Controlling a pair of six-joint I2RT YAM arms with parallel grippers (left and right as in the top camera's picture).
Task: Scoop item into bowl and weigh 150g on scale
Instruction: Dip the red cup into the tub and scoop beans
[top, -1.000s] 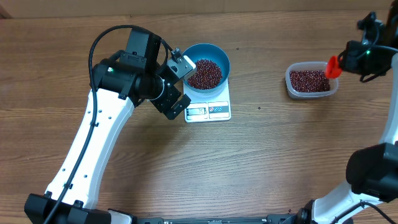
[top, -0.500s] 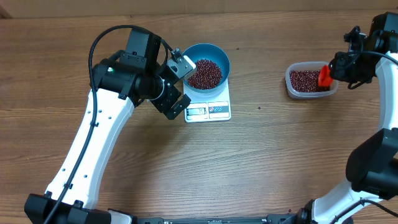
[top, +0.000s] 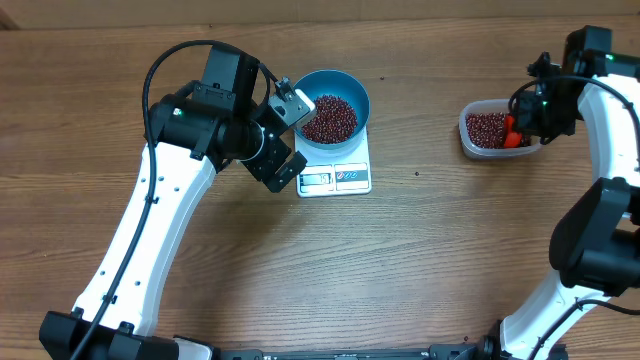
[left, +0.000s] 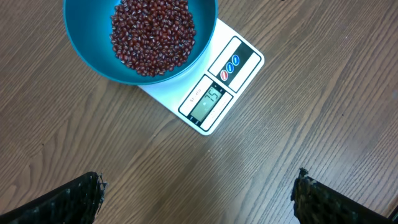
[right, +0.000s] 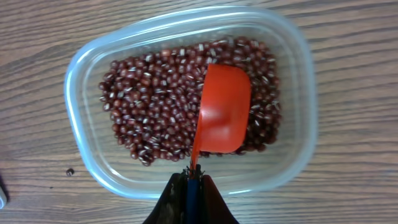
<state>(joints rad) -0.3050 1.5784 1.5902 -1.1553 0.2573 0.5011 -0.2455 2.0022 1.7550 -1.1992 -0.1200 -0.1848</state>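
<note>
The blue bowl (top: 352, 93) stands on the white scale (top: 335, 172) and holds a heap of dark red beans (top: 329, 118). In the left wrist view the bowl (left: 87, 53), its beans (left: 152, 34) and the scale (left: 239, 59) with its lit display lie ahead of my left gripper (left: 199, 196). That gripper is open and holds nothing. In the overhead view the left gripper (top: 296, 138) hovers just left of the scale. My right gripper (right: 189, 179) is shut on the handle of a red scoop (right: 224, 109). The scoop's cup lies on the beans (right: 155, 106) in the clear tub (right: 300, 93).
The clear tub (top: 480, 150) sits at the right of the wooden table, well apart from the scale. A single loose bean (right: 69, 172) lies on the wood beside the tub. The right arm (top: 600, 110) reaches in from the right edge.
My right gripper has moved down, lowering the red scoop from above the tub into it. The left arm, bowl and scale have not moved.
</note>
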